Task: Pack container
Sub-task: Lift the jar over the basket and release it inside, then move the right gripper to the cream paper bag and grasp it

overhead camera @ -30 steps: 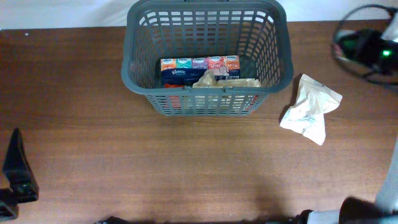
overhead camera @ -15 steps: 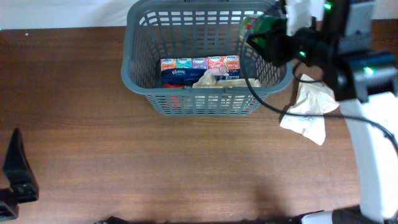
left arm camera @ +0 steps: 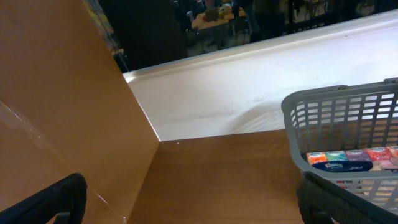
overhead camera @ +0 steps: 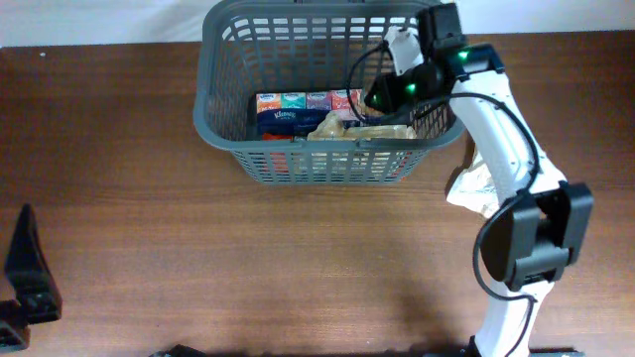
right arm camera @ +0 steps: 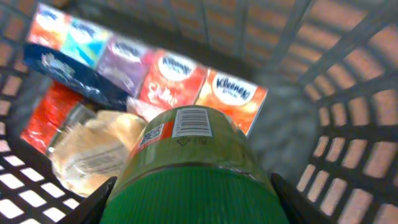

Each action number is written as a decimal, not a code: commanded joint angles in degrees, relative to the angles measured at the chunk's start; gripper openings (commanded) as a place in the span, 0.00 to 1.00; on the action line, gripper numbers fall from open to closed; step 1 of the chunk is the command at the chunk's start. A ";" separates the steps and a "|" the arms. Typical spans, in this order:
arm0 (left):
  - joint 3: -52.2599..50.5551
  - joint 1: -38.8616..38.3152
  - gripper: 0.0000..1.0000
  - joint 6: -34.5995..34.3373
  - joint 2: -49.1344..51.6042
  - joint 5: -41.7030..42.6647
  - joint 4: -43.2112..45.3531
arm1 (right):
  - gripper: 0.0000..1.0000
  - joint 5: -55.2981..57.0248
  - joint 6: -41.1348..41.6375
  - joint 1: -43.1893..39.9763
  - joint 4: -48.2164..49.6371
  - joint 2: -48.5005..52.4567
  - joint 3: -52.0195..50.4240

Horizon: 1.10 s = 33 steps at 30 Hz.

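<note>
The dark grey slotted basket [overhead camera: 238, 149] stands at the back middle of the table. Inside lie a row of Kleenex tissue packs [overhead camera: 298, 102] and a tan crinkly packet [overhead camera: 337, 127]. My right gripper [overhead camera: 387, 97] is inside the basket's right end, shut on a green-lidded jar [right arm camera: 189, 162] with a barcode label, held above the tissue packs [right arm camera: 186, 81] and the packet [right arm camera: 93, 146]. My left gripper [overhead camera: 25, 268] rests at the table's front left, open and empty; its view shows the basket's corner [left arm camera: 298, 118].
A white crumpled bag [overhead camera: 476, 188] lies on the table right of the basket, partly under my right arm. A white surface borders the table's far edge [left arm camera: 249, 87].
My right arm swung in from the right with the jar and lowered it into the basket's right end. The left arm has not moved.
</note>
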 commanded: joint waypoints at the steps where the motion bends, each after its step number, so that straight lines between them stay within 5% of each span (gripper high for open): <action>1: -0.17 0.17 0.99 -0.92 0.13 -0.81 0.00 | 0.15 2.08 0.63 0.00 -1.20 0.81 0.90; 3: -0.17 0.17 0.99 -0.90 0.13 -0.81 0.00 | 0.52 3.04 0.63 0.00 -2.25 0.87 0.90; 4: -0.17 0.17 0.99 -0.92 0.13 -0.81 0.00 | 0.61 3.61 0.63 0.00 -2.62 0.85 0.90; 12: -0.17 0.17 0.99 -0.92 0.13 -0.79 0.00 | 0.81 4.57 0.63 -0.02 -8.02 -4.98 9.68; 22: -0.17 0.17 0.99 -0.92 0.13 -0.81 0.00 | 0.91 19.02 4.66 -1.84 -18.23 -12.85 31.47; 29: -0.17 0.17 0.99 -0.92 0.13 -0.81 0.00 | 0.92 19.04 12.57 -18.86 -21.64 -16.48 31.06; 33: -0.17 0.17 0.99 -0.92 0.13 -0.79 0.00 | 0.92 12.83 17.20 -29.20 -21.29 -16.28 22.71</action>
